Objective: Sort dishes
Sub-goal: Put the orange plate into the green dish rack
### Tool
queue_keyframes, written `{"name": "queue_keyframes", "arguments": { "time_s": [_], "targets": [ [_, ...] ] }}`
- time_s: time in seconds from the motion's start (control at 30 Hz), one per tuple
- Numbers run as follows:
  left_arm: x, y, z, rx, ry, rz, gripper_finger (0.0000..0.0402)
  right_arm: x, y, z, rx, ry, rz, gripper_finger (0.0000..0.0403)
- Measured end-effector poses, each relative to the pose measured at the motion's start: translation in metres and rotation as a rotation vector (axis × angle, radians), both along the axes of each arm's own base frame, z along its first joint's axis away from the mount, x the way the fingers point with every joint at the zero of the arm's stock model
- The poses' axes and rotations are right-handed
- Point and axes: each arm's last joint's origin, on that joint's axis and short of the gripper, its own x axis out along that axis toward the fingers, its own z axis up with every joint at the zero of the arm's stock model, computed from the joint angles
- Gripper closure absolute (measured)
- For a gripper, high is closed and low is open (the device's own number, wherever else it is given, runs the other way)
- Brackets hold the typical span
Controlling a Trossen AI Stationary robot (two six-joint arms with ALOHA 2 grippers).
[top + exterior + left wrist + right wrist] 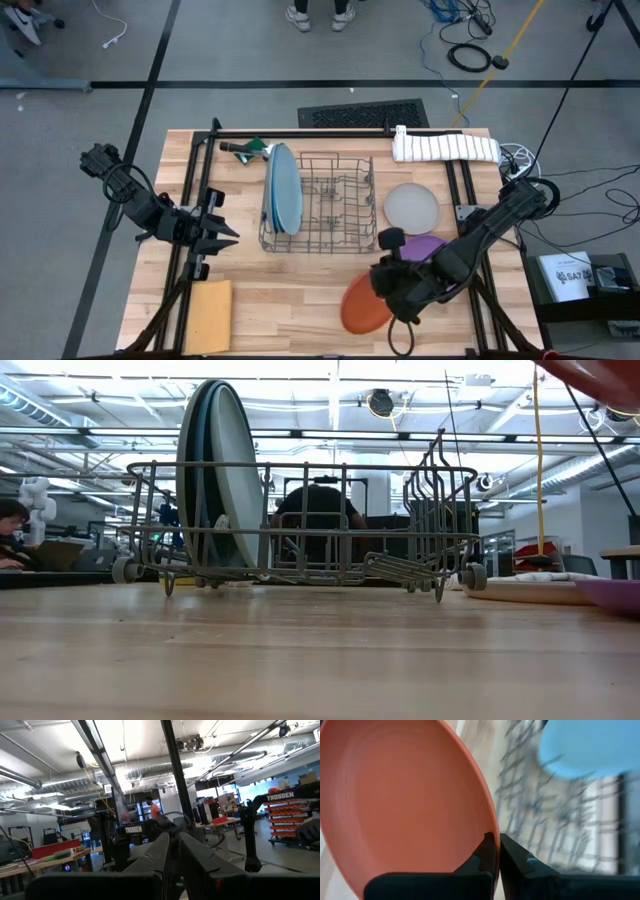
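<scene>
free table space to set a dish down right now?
Bare wood between the tan sheet and the orange plate, in front of the wire rack. Crowded right of the rack: light grey plate, purple plate, right end effector gripping the orange plate.

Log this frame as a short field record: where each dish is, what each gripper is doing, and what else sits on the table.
rack: three large plates standing on edge at its left end
orange plate: pinched at its rim by right gripper, lifted off table
purple plate: flat on table, partly under right arm
light grey plate: flat, right of rack
left gripper: slightly open, empty, left of rack
other: tan sheet, white towel
</scene>
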Motion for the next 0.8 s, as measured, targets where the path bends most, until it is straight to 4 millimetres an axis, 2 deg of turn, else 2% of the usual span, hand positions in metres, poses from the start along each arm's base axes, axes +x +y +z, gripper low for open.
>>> {"name": "queue_keyframes", "arguments": {
  "time_s": [0.2,0.43,0.8],
  "targets": [
    [0.0,0.0,0.0,-0.001,0.001,0.0,0.0356,0.011,0.003,0.032,-0.119,-0.205,0.071,0.0403],
    [0.0,0.0,0.0,0.0,0.001,0.0,0.0356,0.034,0.001,0.061,-0.266,-0.434,0.139,0.0403],
    [0.001,-0.001,-0.004,0.048,0.026,0.005,0.0356,0.059,-0.026,0.079,-0.386,-0.557,0.089,0.0403]
  ]
}}
